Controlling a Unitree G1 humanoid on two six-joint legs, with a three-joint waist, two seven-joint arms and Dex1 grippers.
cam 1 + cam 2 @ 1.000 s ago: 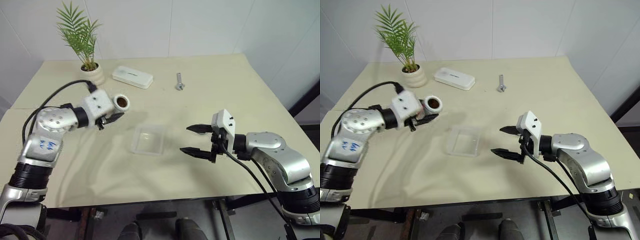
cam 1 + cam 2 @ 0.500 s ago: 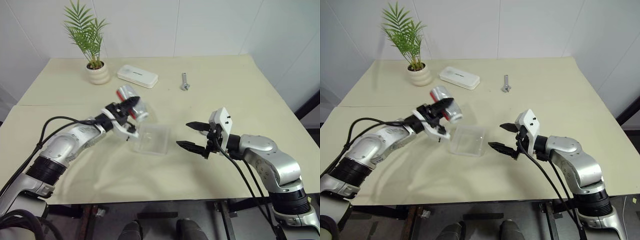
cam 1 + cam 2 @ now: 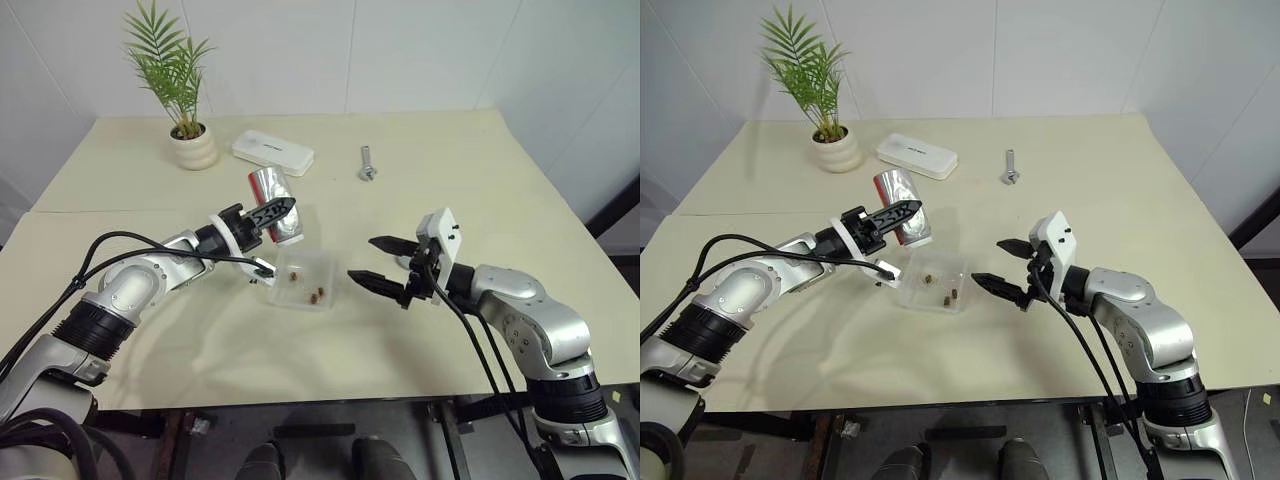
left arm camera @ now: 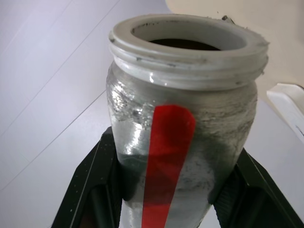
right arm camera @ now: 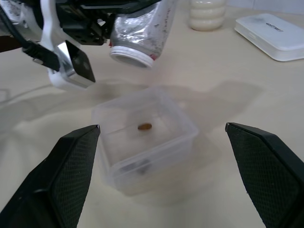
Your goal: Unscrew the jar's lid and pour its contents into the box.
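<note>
1. Silvery-grey, the jar is pinched in the left gripper, tipped mouth-down over the far-left edge of the box.
2. Clear plastic, the box lies just below the jar's mouth, with the contents inside it.
3. Black fingers of the right gripper stand spread and empty, just right of the box.

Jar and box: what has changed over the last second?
The left tool, shut on the jar, carried it rightward from beside the box and rolled it mouth-down over it; brown pieces now lie inside. The right tool stayed open; box, bolt and white case unmoved.
</note>
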